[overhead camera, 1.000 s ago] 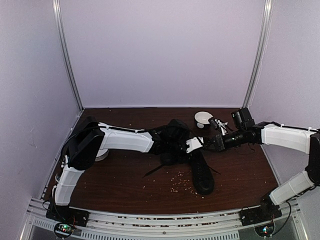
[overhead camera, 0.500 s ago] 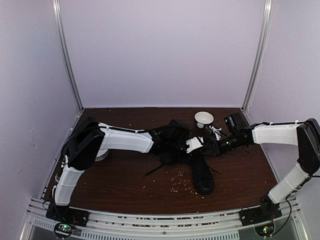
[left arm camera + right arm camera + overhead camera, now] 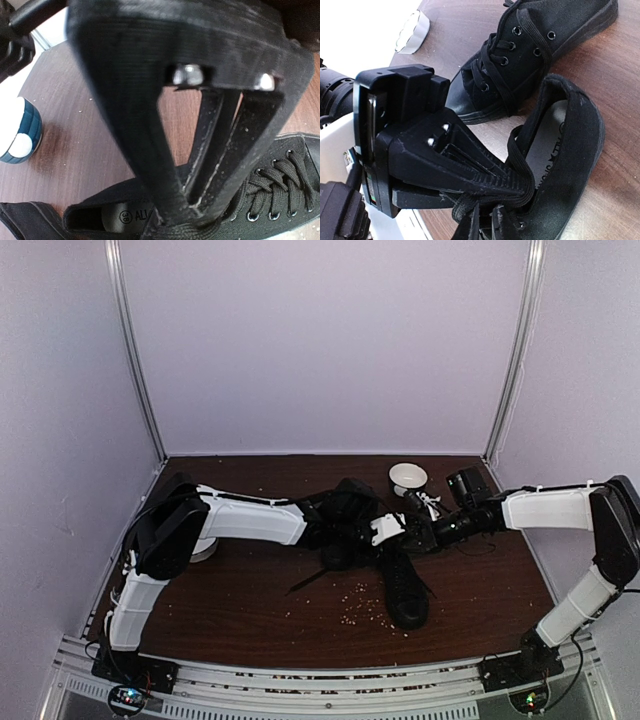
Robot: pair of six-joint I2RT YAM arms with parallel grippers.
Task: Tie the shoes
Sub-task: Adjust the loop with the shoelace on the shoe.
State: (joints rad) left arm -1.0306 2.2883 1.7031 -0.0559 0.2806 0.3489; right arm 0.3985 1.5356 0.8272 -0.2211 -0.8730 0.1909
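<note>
My left gripper (image 3: 200, 202) is clenched, its two fingers pressed flat together, with the tips down at the collar of the first shoe (image 3: 280, 192). I cannot tell whether a lace is nipped between them, because the tips end against black cloth. This shoe lies right under the jaws, with its mouth below and to the left of the tips and its crossed laces and toe to the right. On its insole, just left of the tips, I read a small round mark and the letters "ALL"; the rest is hidden behind my finger.

My right gripper (image 3: 522, 187) is nearly closed and grasps a black band (image 3: 517, 150) that wraps over the tips — lace or tongue edge, I cannot say which. It belongs to the same shoe (image 3: 580, 165), whose open mouth sits just to the right of the jaws. The insole there reads "ALL", then a star, then letters I cannot make out.

I judge the task to be at an early step: I am gathering up a lace, and no knot or bow shows on what I can see of either shoe. The next move calls for drawing the band up and clear of the shoe with a firm pinch — then my left jaws must find the other end so the two can be crossed.
</note>
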